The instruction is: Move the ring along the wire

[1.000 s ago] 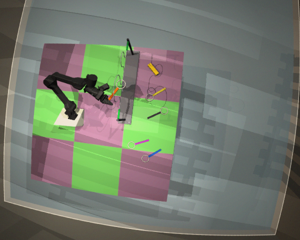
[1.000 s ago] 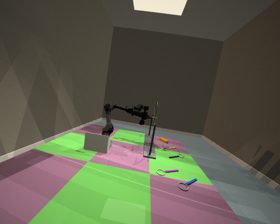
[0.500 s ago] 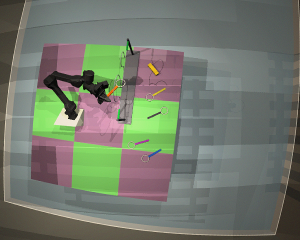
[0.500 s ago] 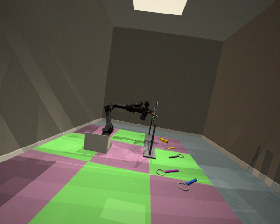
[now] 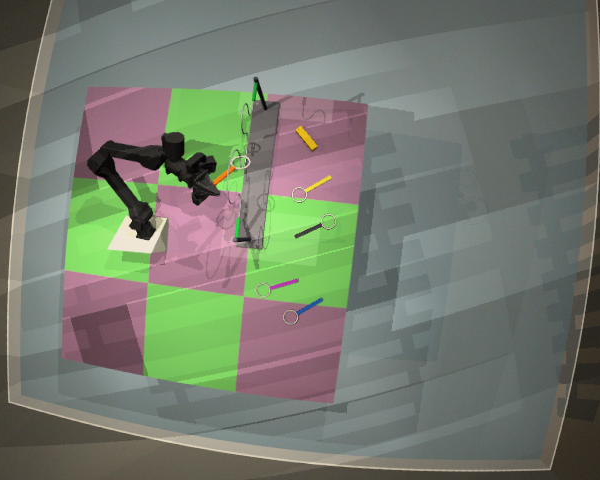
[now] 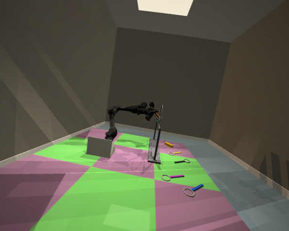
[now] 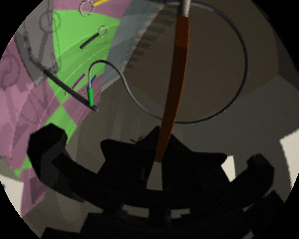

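Note:
My gripper is shut on the orange handle of the ring. The ring is held up in the air, about midway along the grey base plate. The thin grey wire curves in loops near the ring; in the wrist view it passes close by the handle. One post with a green part stands at the far end. The other green part is at the near end.
Spare rings lie on the floor right of the plate: yellow-handled, black-handled, magenta-handled, blue-handled. A yellow block lies near the far post. My arm stands on a pale pedestal.

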Motion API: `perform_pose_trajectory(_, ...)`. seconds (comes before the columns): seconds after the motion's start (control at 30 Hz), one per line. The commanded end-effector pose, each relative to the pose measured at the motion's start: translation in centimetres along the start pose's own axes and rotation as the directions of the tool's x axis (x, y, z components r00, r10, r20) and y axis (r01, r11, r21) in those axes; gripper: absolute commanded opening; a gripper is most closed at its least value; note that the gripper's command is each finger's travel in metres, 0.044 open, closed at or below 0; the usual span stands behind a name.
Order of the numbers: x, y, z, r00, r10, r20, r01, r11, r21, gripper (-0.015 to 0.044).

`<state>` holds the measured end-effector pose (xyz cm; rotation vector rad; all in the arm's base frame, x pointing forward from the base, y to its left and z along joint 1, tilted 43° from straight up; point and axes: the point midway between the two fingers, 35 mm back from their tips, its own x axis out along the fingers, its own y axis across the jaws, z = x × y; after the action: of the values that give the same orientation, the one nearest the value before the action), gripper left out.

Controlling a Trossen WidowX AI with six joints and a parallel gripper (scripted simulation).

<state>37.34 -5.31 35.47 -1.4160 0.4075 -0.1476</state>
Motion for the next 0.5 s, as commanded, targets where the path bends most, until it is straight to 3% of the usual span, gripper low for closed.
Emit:
perform_pose_trajectory(0.0,-0.10,-0.62,-0.04,1.000,-0.008,-0.007,0.008,1.000,-0.013,-0.0150)
perform_pose_trajectory(0.47,-0.17,-0.95,0.02,0.999,0.033,0.002,-0.033,0.998,0.062,-0.0150)
